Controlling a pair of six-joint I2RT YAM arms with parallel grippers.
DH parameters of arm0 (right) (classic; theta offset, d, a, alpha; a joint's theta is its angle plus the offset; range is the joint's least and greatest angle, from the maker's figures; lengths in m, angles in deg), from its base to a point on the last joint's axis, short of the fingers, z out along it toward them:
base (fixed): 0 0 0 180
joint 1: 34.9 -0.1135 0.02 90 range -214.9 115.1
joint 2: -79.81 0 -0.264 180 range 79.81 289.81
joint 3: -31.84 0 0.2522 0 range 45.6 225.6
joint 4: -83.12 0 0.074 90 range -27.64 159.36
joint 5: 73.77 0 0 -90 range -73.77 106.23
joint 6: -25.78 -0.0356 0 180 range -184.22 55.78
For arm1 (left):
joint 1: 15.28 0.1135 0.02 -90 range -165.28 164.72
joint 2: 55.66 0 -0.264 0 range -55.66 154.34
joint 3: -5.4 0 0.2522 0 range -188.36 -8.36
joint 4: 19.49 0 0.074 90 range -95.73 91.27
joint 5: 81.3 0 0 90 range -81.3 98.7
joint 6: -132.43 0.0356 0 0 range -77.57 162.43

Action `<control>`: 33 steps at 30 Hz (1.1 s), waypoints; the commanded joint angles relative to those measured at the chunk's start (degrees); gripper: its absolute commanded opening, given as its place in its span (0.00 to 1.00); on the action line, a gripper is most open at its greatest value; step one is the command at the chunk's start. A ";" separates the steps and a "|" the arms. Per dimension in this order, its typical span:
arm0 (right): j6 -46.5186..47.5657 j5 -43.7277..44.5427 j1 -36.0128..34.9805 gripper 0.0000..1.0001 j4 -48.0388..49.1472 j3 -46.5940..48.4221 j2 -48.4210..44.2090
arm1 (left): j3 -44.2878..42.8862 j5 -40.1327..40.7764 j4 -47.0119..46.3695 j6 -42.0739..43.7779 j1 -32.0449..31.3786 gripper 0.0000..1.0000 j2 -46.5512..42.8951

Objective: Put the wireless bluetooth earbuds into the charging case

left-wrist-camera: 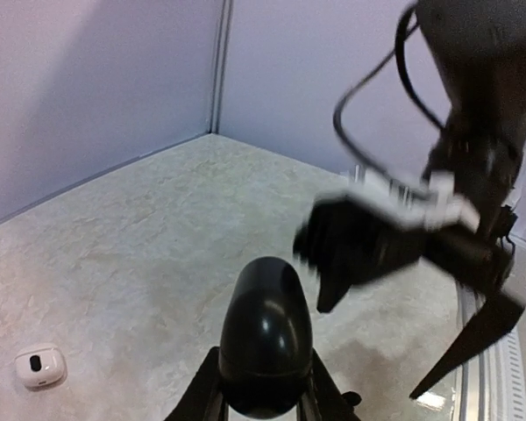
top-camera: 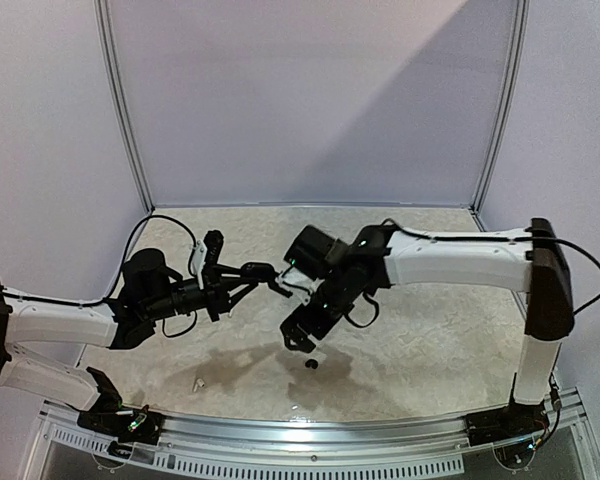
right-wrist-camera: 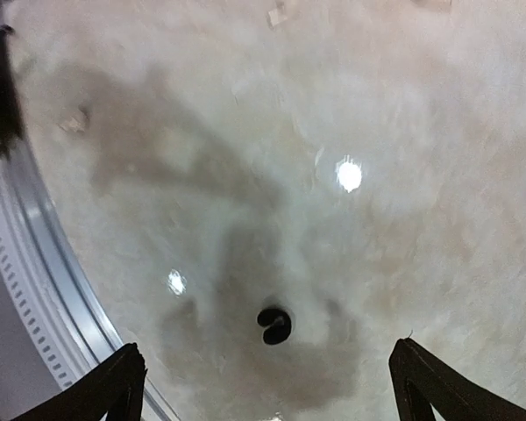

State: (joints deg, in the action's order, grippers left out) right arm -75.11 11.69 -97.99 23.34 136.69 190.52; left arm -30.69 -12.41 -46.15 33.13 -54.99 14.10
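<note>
Looking through the left wrist cam, the left gripper (top-camera: 263,273) is clamped on a black charging case (left-wrist-camera: 265,338). It's glossy, smooth and egg-shaped, and its long axis runs straight out past the fingers (left-wrist-camera: 202,396), rounded end away from the wrist. The right gripper (top-camera: 300,336) hangs with its jaws wide apart, right above a black earbud (right-wrist-camera: 274,325) lying on the mottled beige tabletop (right-wrist-camera: 438,132), near the metal front rail (top-camera: 330,430). The bud is tiny and rounded, kinda comma-shaped, with a notch at lower left in the right wrist view. It's too blurry to call which way it points. A matte white case (left-wrist-camera: 39,367), a rounded square, sits flat well off to the side.
</note>
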 commanded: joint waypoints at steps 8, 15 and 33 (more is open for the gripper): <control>20.65 -8.21 2.54 0.99 13.92 3.63 -11.14 | 0.27 -20.38 -8.61 0.50 0.02 0.00 -0.49; 25.60 -11.17 3.48 0.91 10.88 8.29 -6.52 | -0.66 -24.14 -8.71 0.74 -0.11 0.00 -0.45; 22.04 -5.12 6.44 0.79 11.94 9.54 -6.37 | -2.27 -29.79 -3.02 8.53 -0.34 0.00 0.30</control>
State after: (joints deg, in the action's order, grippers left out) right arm -50.57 1.62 -95.07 33.30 144.15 184.08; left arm -31.81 -35.77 -52.23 37.07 -54.79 14.32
